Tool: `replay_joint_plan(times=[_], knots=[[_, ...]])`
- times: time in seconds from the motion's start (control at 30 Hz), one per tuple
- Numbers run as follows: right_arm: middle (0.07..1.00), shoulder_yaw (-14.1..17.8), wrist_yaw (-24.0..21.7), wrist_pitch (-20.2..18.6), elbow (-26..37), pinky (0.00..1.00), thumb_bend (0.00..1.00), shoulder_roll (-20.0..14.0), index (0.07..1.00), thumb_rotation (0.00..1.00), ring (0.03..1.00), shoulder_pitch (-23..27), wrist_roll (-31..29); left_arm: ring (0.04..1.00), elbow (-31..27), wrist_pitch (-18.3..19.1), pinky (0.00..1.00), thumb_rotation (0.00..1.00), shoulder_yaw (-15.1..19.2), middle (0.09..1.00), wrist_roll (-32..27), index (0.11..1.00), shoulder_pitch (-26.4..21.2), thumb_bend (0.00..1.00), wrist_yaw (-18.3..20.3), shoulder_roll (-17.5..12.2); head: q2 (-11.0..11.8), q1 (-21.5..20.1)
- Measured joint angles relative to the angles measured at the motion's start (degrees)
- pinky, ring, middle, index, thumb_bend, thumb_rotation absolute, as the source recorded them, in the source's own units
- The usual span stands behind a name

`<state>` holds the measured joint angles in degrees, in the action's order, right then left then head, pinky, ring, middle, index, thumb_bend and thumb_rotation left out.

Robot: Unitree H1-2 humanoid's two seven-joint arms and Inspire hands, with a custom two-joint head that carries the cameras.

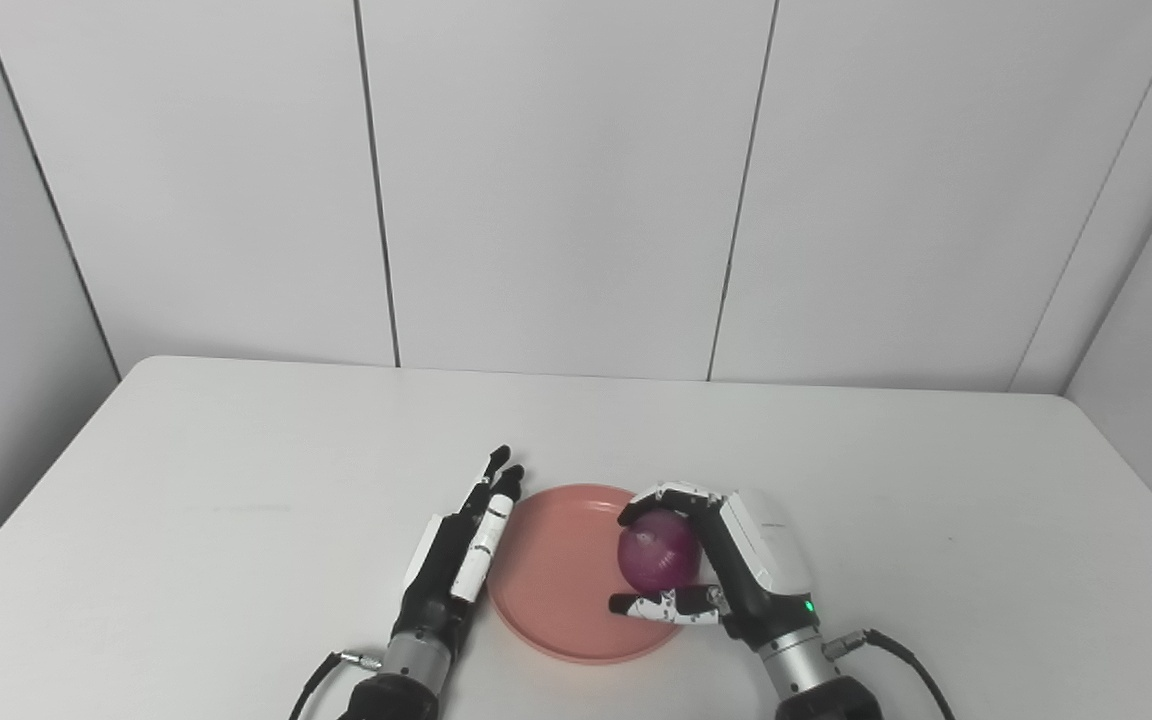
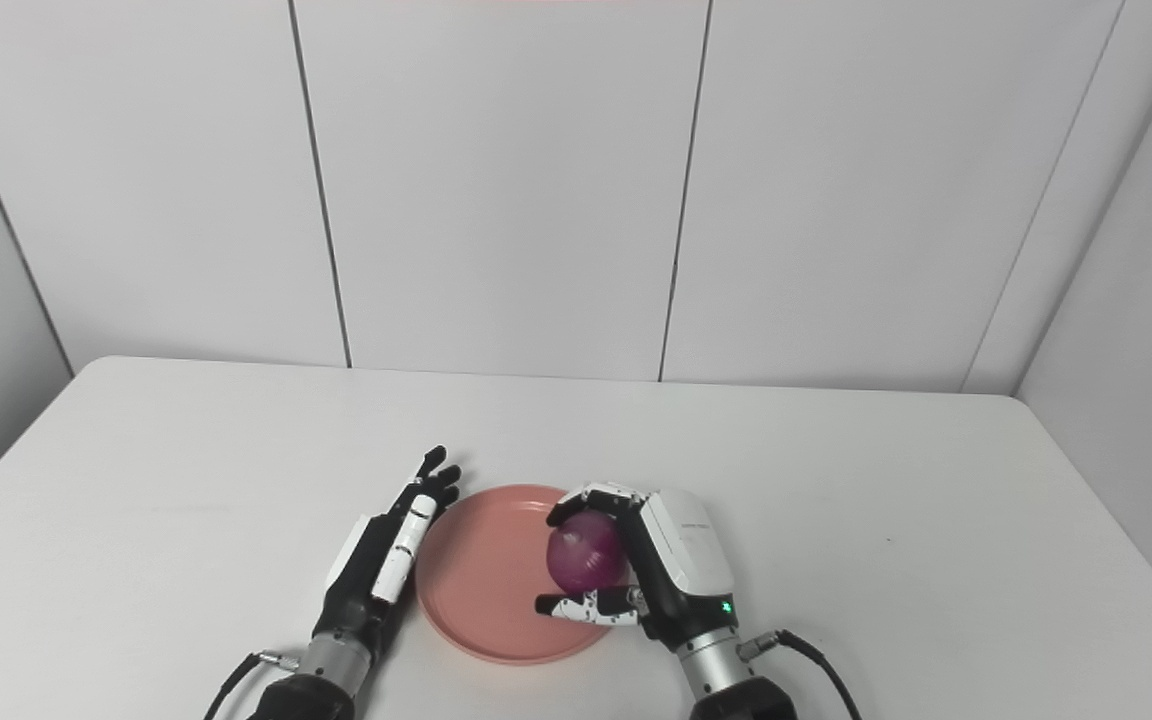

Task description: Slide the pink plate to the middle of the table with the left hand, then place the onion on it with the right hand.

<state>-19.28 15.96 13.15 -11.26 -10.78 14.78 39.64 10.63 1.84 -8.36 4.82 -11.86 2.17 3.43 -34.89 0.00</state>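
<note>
We log a white table (image 1: pixel 236 520) that fills the lower half of both views, backed by pale wall panels (image 1: pixel 556 180) with thin vertical seams. The tabletop carries only the items noted below.

Next in size is the pink plate (image 1: pixel 546 580), round with a low rim, lying flat on the table near the front edge and roughly midway between the table's left and right sides. We see most of its inner surface bare; its right portion is covered by the right hand and what that hand holds.

The right hand (image 1: pixel 726 565) comes in from the bottom right, its white back plate facing up and to the right, a green light showing near the wrist. Its fingers curl over the top of the onion and the thumb (image 1: pixel 661 605) reaches under the near side, so the hand is gripping the onion. We cannot tell whether the onion touches the plate surface or sits just above it.

The left hand (image 1: pixel 461 550) lies just beside the plate's left rim, fingers straight, held together and pointing away toward the wall. It holds nothing. From these 2 views we cannot tell whether it touches the rim.

Smallest is the onion (image 1: pixel 658 556), purple-red and round, over the right part of the plate, enclosed by the right hand.
</note>
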Motion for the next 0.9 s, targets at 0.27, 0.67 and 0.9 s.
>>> replay_joint_plan(times=[0.27,0.67,0.9], knots=[[0.484,0.2,-0.5,0.0,-0.1,0.40,0.51,0.6,0.538,0.00,0.409,0.0,0.6,0.944,0.3,-0.5,0.94,1.00,0.0,0.952,0.0,0.960,0.0,0.54,0.0,0.2,0.4,0.2],[0.490,0.8,-8.8,0.0,0.4,0.47,0.51,2.2,0.517,0.00,0.448,-0.1,-6.6,0.938,0.6,-0.9,0.93,1.00,-0.1,0.950,0.0,0.949,0.0,0.53,-0.1,0.3,0.5,0.6],[0.501,0.8,-11.7,0.0,0.9,0.51,0.52,2.6,0.510,0.00,0.555,-0.4,-8.1,0.939,1.0,-1.5,0.93,1.00,0.0,0.947,0.0,0.943,0.0,0.54,-0.2,0.5,0.5,1.1]])
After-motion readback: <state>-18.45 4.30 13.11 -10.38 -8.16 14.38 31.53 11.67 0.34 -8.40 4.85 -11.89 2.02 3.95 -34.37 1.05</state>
